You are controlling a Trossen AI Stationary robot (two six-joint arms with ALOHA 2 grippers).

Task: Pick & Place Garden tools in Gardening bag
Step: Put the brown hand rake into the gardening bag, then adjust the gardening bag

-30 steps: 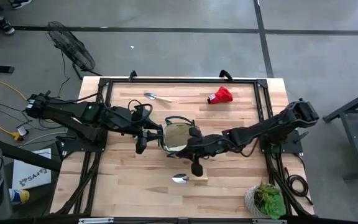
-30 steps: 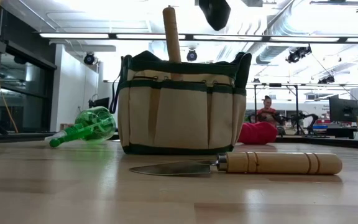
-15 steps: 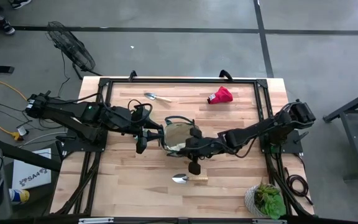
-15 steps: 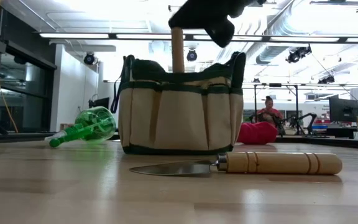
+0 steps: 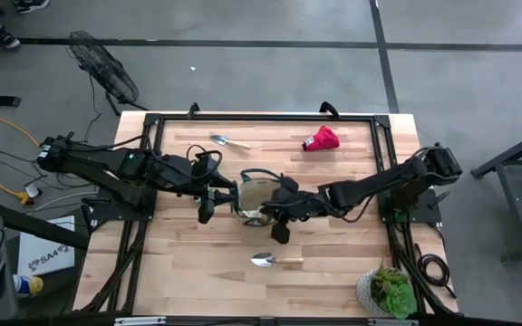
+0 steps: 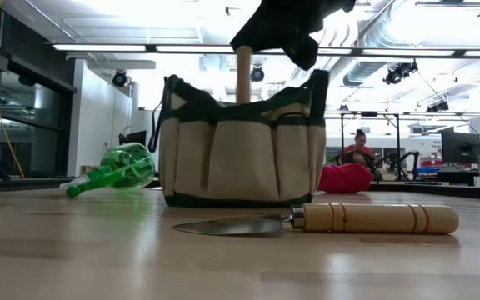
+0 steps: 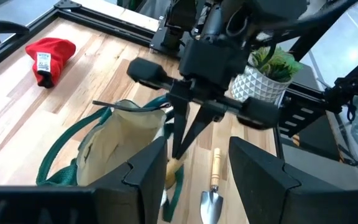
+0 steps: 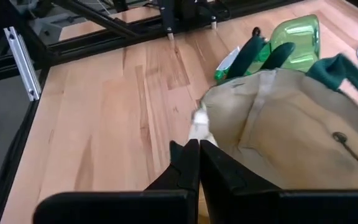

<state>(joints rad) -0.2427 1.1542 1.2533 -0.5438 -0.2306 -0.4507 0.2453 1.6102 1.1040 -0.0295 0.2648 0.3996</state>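
My right tool (image 5: pixel 277 220) is over the bag (image 5: pixel 258 198) near desk (image 5: pixel 198 263) center, fingers pinched fully together with nothing between them. Its tips sit right at the top of a wooden handle (image 6: pixel 243 73) that stands upright out of the bag. Touching or just above, can't tell.

My left tool (image 5: pixel 208 205) is at the bag's 9 o'clock side, fingers about half apart and straddling the bag's rim; whether they grip the fabric I can't tell.

A trowel (image 5: pixel 275 260) with a wooden handle lies flat on the desk at 6 o'clock from the bag, well apart. A second trowel (image 5: pixel 224 140) lies at 11 o'clock. A red piece (image 5: pixel 321 139) lies at 1 o'clock, near the far edge. A green bottle (image 6: pixel 115 169) lies on its side just beside the bag. A potted plant (image 5: pixel 388 292) stands at the desk's 5 o'clock corner.
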